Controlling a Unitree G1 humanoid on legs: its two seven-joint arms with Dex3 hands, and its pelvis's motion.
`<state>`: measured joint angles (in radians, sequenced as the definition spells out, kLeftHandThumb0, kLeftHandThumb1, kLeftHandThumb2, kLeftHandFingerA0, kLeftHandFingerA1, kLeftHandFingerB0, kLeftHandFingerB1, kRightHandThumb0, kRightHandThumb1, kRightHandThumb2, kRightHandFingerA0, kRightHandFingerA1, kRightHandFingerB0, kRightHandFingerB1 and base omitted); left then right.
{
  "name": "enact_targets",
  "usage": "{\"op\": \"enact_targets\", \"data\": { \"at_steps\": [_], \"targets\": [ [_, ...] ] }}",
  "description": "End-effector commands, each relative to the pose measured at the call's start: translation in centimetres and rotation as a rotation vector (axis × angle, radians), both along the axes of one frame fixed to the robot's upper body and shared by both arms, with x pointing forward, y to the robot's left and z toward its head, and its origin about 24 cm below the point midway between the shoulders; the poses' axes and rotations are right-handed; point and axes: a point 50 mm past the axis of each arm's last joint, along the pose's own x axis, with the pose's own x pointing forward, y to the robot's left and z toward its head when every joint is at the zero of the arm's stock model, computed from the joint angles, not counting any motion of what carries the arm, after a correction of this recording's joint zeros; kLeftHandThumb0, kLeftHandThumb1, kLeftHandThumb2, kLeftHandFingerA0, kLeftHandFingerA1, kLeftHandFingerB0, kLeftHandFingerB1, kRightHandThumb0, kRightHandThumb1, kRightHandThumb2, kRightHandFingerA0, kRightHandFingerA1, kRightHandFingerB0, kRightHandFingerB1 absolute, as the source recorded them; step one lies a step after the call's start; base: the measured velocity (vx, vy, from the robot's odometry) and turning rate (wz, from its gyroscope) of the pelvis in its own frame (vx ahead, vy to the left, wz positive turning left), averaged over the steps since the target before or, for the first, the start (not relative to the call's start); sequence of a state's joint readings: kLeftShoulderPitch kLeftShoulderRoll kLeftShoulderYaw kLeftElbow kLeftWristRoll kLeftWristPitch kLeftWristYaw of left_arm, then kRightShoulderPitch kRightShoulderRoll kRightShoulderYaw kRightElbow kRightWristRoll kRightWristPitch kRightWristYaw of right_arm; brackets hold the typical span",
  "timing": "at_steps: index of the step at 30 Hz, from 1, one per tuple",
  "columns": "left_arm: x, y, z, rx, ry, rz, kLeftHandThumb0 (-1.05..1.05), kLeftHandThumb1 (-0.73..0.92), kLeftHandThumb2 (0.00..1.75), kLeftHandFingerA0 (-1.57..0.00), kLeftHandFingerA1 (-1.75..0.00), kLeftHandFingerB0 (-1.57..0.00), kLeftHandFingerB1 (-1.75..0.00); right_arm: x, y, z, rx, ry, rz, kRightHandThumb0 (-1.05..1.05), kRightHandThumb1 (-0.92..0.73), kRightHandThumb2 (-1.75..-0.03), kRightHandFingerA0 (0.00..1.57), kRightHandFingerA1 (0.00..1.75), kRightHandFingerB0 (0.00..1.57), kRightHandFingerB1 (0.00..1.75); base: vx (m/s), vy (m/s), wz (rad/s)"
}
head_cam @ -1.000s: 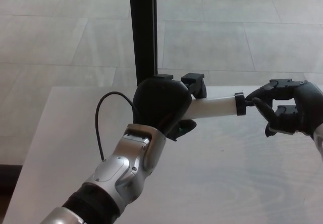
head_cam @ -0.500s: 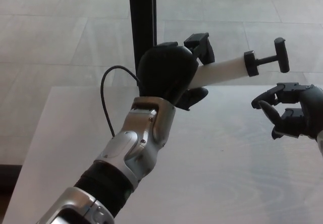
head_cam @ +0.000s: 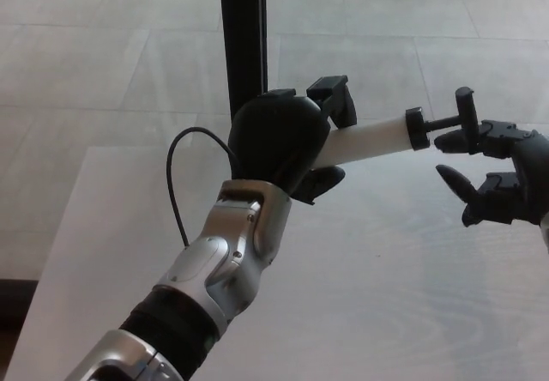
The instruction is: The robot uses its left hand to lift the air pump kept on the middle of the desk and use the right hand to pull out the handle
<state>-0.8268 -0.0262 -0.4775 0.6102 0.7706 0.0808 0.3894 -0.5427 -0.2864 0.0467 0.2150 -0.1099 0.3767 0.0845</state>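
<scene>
My left hand [head_cam: 279,145] is shut on the air pump and holds it above the desk, tilted up to the right. The pump's white barrel [head_cam: 364,139] sticks out of the hand toward the right, with a finger of that hand on top. Its black T-handle [head_cam: 466,111] stands a short way out from the barrel's end cap on a thin rod. My right hand [head_cam: 506,175] is open at the right edge; its upper finger [head_cam: 455,142] reaches the lower end of the handle, while the thumb hangs apart below. A black cable [head_cam: 174,188] loops down from my left hand to its forearm.
The pale wooden desk [head_cam: 386,295] lies below both hands. A black upright post [head_cam: 243,46] stands behind the desk, just behind my left hand. Tiled floor shows beyond the far edge.
The pump was lifted off the desk and its handle then drawn out. Since half a second ago it has sunk a little, and my right hand has risen back up to the handle.
</scene>
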Motion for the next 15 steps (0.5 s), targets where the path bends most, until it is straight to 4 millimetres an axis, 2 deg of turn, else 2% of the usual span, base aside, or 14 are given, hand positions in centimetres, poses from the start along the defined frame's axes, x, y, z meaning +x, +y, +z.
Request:
{"op": "enact_targets", "data": {
  "at_steps": [1, 3, 4, 5, 6, 7, 9, 10, 11, 12, 13, 14, 15],
  "targets": [
    [0.00, 0.69, -0.49, 0.033, -0.021, 0.019, -0.12, 0.55, 0.84, -0.86, -1.75, -0.64, -1.50, 0.07, -0.50, 0.29, -0.019, 0.058, -0.005, -0.57, -0.56, -0.57, 1.06, 1.02, 0.22, 0.33, 0.00, 0.000, 0.00],
    [0.01, 0.82, -0.62, 0.030, -0.024, 0.019, -0.12, 0.56, 0.82, -0.87, -1.75, -0.64, -1.50, 0.05, -0.54, 0.28, -0.015, 0.067, -0.004, -0.59, -0.56, -0.57, 1.06, 1.03, 0.22, 0.33, 0.00, 0.000, 0.00],
    [0.01, 0.84, -0.67, 0.020, -0.027, 0.020, -0.12, 0.54, 0.85, -0.88, -1.75, -0.65, -1.51, 0.06, -0.54, 0.20, -0.005, 0.070, -0.007, -0.67, -0.45, -0.80, 1.05, 1.04, 0.18, 0.44, 0.00, 0.000, 0.00],
    [0.03, 0.88, -0.63, 0.019, -0.029, 0.021, -0.12, 0.54, 0.85, -0.88, -1.75, -0.65, -1.51, 0.10, -0.51, 0.25, -0.005, 0.070, -0.007, -0.67, -0.45, -0.80, 1.05, 1.04, 0.18, 0.44, 0.00, 0.000, 0.00],
    [0.08, 0.87, -0.52, 0.023, -0.023, 0.020, -0.12, 0.55, 0.84, -0.89, -1.75, -0.65, -1.51, 0.09, -0.46, 0.16, -0.001, 0.072, -0.002, -0.61, -0.54, -0.57, 1.05, 1.02, 0.24, 0.32, 0.00, 0.000, 0.00],
    [0.10, 0.76, -0.37, 0.027, -0.017, 0.019, -0.13, 0.56, 0.79, -0.89, -1.75, -0.65, -1.51, 0.04, -0.38, 0.02, 0.005, 0.077, 0.014, -0.74, -0.46, -0.80, 1.00, 1.01, 0.18, 0.42, 0.00, 0.000, 0.00],
    [0.10, 0.68, -0.29, 0.030, -0.019, 0.015, -0.14, 0.57, 0.78, -0.90, -1.74, -0.66, -1.50, 0.01, -0.32, -0.07, 0.004, 0.080, 0.021, -0.74, -0.44, -0.81, 1.01, 1.00, 0.19, 0.43, 0.00, 0.000, 0.00],
    [0.07, 0.61, -0.27, 0.027, -0.027, 0.013, -0.19, 0.56, 0.75, -0.74, -1.75, -0.67, -1.58, -0.06, -0.29, -0.10, 0.008, 0.081, 0.028, -0.68, -0.53, -0.56, 1.01, 1.00, 0.25, 0.32, 0.00, 0.000, 0.00],
    [0.07, 0.55, -0.25, 0.029, -0.020, 0.015, -0.16, 0.60, 0.72, -0.86, -1.75, -0.63, -1.51, -0.09, -0.26, -0.12, 0.011, 0.082, 0.031, -0.68, -0.53, -0.57, 1.02, 0.99, 0.27, 0.32, 0.00, 0.000, 0.00],
    [0.10, 0.47, -0.22, 0.040, -0.009, 0.020, -0.29, 0.61, 0.71, -0.94, -1.75, -0.66, -1.48, -0.09, -0.17, -0.19, 0.022, 0.079, 0.039, -0.79, -0.45, -0.81, 1.01, 1.01, 0.25, 0.44, 0.00, 0.000, 0.00],
    [0.08, 0.45, -0.26, 0.049, -0.012, 0.022, -0.23, 0.59, 0.69, -0.74, -1.71, -0.67, -1.50, -0.11, -0.11, -0.24, 0.033, 0.073, 0.045, -0.65, -0.53, -0.57, 1.05, 1.01, 0.31, 0.34, 0.00, 0.000, 0.00],
    [0.03, 0.44, -0.34, 0.057, -0.017, 0.020, -0.24, 0.58, 0.69, -0.75, -1.69, -0.70, -1.45, -0.14, -0.01, -0.29, 0.043, 0.066, 0.050, -0.67, -0.45, -0.84, 1.08, 1.04, 0.26, 0.47, 0.00, 0.000, 0.00],
    [-0.02, 0.46, -0.46, 0.059, -0.017, 0.014, -0.25, 0.63, 0.71, -0.76, -1.68, -0.70, -1.46, -0.16, 0.10, -0.26, 0.041, 0.056, 0.045, -0.50, -0.48, -0.86, 1.06, 1.05, 0.31, 0.50, 0.00, 0.000, 0.00]
  ]
}}
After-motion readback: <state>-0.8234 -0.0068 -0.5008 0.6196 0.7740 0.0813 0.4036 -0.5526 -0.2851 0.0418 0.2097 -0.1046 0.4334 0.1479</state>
